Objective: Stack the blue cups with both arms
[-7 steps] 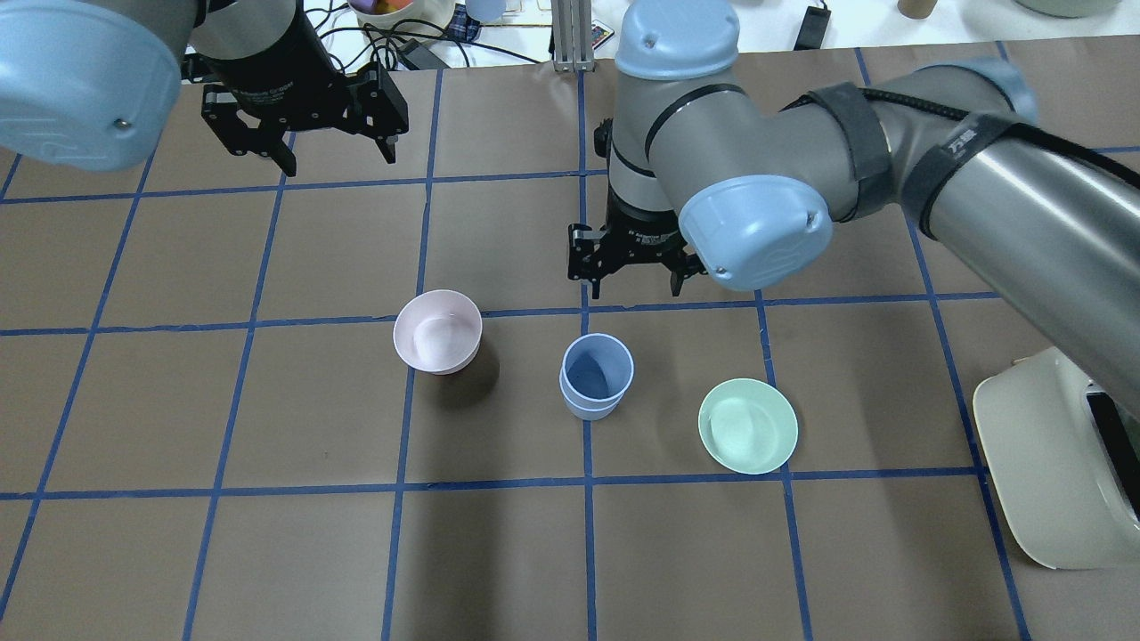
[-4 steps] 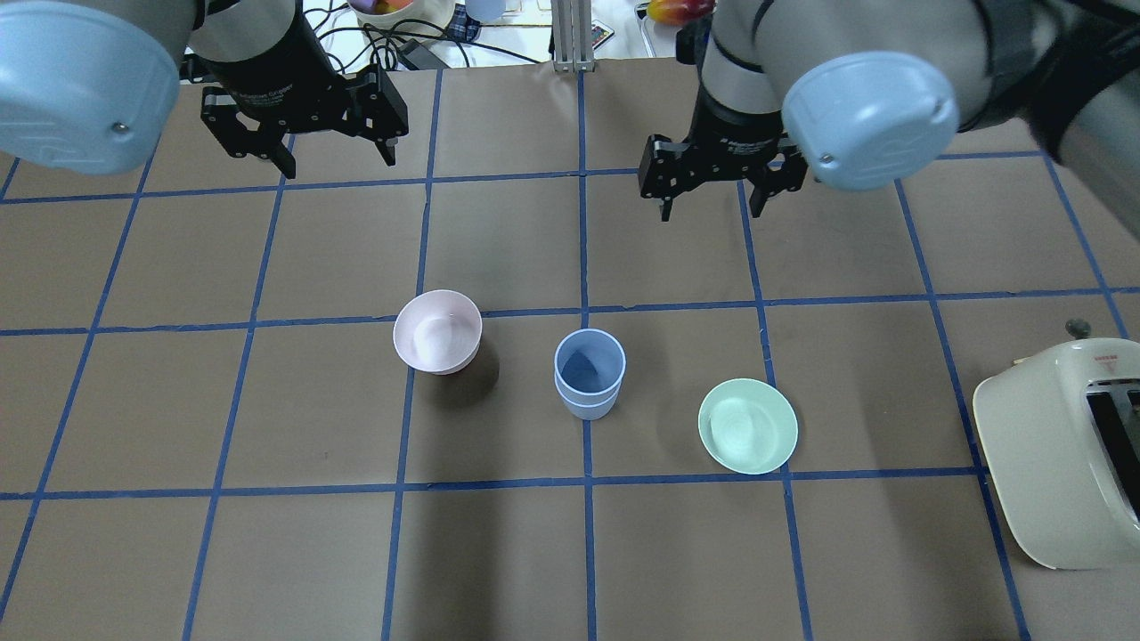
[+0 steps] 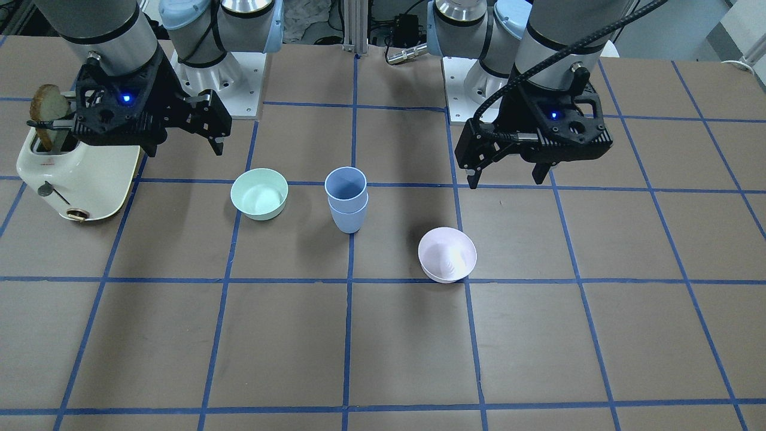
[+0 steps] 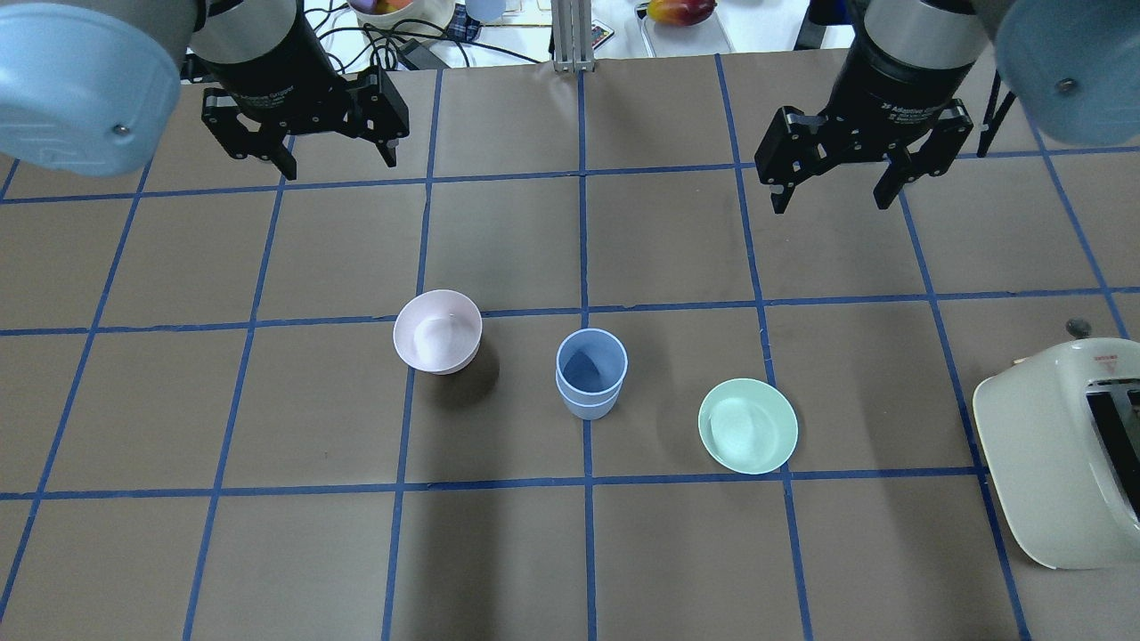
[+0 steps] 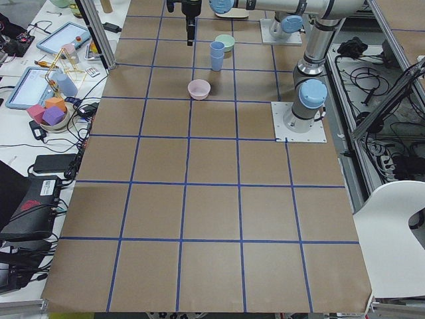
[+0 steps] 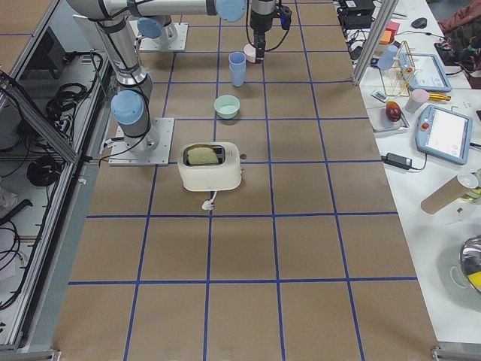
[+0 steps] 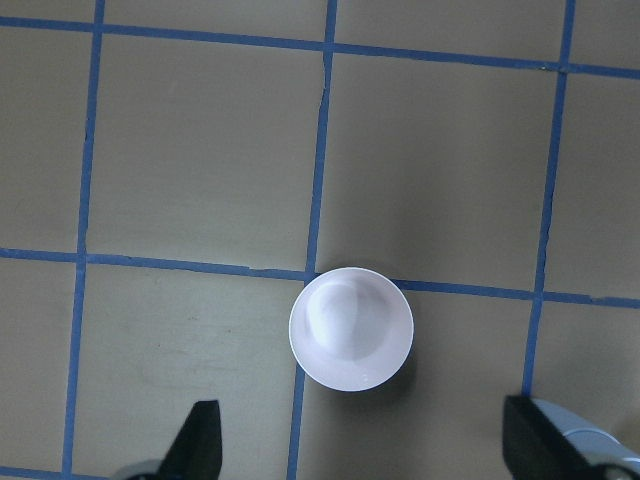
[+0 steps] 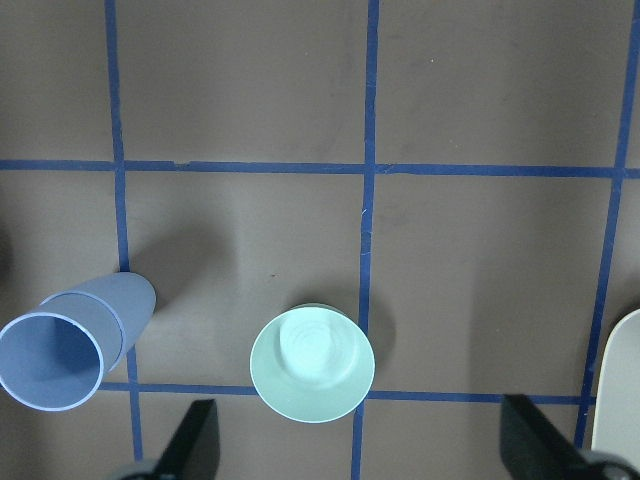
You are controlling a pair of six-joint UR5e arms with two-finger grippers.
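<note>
Cups (image 4: 590, 374): nested, I see.
Left fingers (image 4: 287, 163): spread, empty.
Right fingers (image 4: 884, 191): spread, empty.
Toast (image 3: 49, 105): front view shows it, overhead doesn't.

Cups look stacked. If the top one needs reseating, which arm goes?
Right, marginally. The right gripper hangs open slightly nearer the stacked cups, and its wrist view has them in frame. The left gripper, also open, sees the pink bowl and only part of the cups.
</note>
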